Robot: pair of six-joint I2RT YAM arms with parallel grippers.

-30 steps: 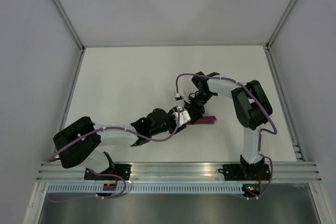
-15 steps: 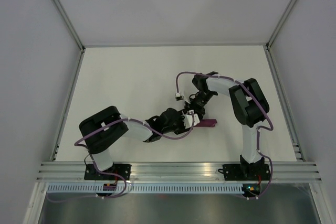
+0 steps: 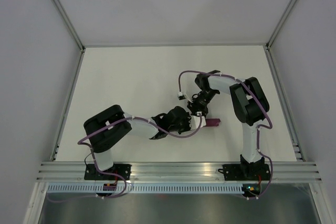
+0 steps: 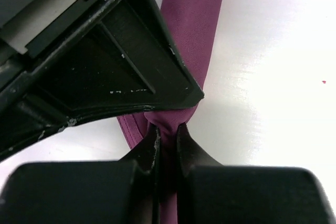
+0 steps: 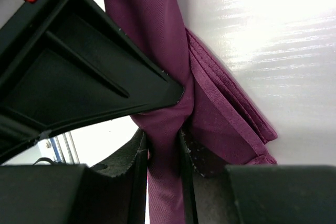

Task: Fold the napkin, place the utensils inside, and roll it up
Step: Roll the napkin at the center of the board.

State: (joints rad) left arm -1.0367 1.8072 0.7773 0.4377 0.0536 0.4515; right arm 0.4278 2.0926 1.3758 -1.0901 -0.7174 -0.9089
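Left end effector (image 3: pixel 195 121) covers most of the napkin (image 3: pixel 212 122).

One camera overhead, two riding the wrists.
The top view looks down from above and behind the arms over the whole white surface (image 3: pixel 131 77). The left tool (image 4: pixel 167 129) and right tool (image 5: pixel 161 137) views sit very close, sharing the purple napkin (image 4: pixel 194 19).

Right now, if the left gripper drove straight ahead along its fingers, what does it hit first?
The napkin: the left gripper is shut on it, and the purple strip runs on straight ahead. Just beyond and slightly to the left, the right gripper looks very close, though depth is unclear.
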